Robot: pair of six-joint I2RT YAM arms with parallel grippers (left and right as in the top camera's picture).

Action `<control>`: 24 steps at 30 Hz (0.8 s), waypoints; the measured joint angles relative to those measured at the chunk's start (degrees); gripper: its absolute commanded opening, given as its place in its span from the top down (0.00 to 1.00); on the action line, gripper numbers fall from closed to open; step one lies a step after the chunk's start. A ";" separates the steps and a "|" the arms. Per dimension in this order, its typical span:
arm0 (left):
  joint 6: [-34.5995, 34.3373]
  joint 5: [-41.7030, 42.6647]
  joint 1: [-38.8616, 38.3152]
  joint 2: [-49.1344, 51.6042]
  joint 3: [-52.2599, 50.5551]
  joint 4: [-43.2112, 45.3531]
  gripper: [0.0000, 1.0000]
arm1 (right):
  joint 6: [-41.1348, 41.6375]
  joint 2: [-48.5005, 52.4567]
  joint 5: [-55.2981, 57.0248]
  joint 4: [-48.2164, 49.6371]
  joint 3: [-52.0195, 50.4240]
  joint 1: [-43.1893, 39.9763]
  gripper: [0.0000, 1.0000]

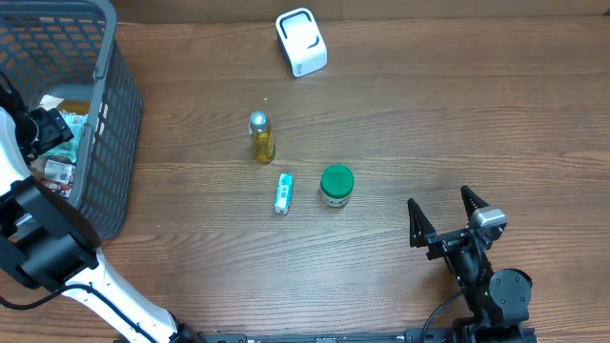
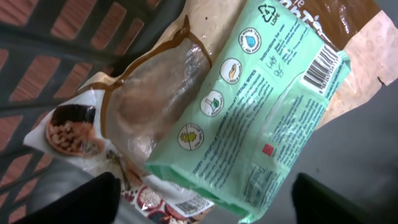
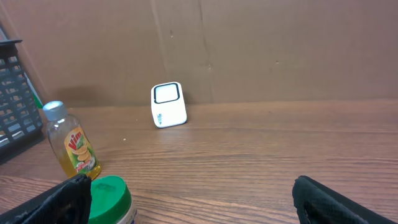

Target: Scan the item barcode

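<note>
Item: green packet (image 2: 249, 118) lay in the grey basket (image 1: 114, 114) at the left end of the bench (image 1: 477, 114), on top of other food pouches. Its barcode (image 2: 323, 67) faced up, near the packet's far corner in the left wrist view.

Left hand (image 2: 205, 196) was inside the basket, pointing down at the packet. The packet's near edge sat between the two fingers (image 2: 93, 196). The fingers stood apart, with a gap on each side, so nothing was clamped and the hand was released. The left arm reached in over the basket's rim from the bench's near-left edge.

Right hand (image 1: 438, 197) was high above the bench at near right, well apart from the basket, fingers spread wide and empty, pointing towards the far side.

Scanner (image 1: 301, 42), a white box, stood at the far side of the bench. Between it and the right hand were a yellow bottle (image 1: 261, 136), a green-lidded jar (image 1: 336, 185) and a small tube (image 1: 283, 193).
</note>
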 measured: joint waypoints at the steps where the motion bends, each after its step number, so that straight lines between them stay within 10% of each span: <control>1: -0.26 0.02 0.00 -0.02 -0.37 0.50 0.24 | 0.00 0.00 0.00 0.00 0.00 0.00 0.00; 15: -1.53 0.02 0.11 0.00 -2.93 2.80 0.31 | 0.02 0.00 0.00 0.02 0.00 0.00 0.00; 24: -2.78 1.11 0.04 0.00 -5.86 5.09 0.88 | 0.00 0.00 0.00 0.00 0.00 0.00 0.00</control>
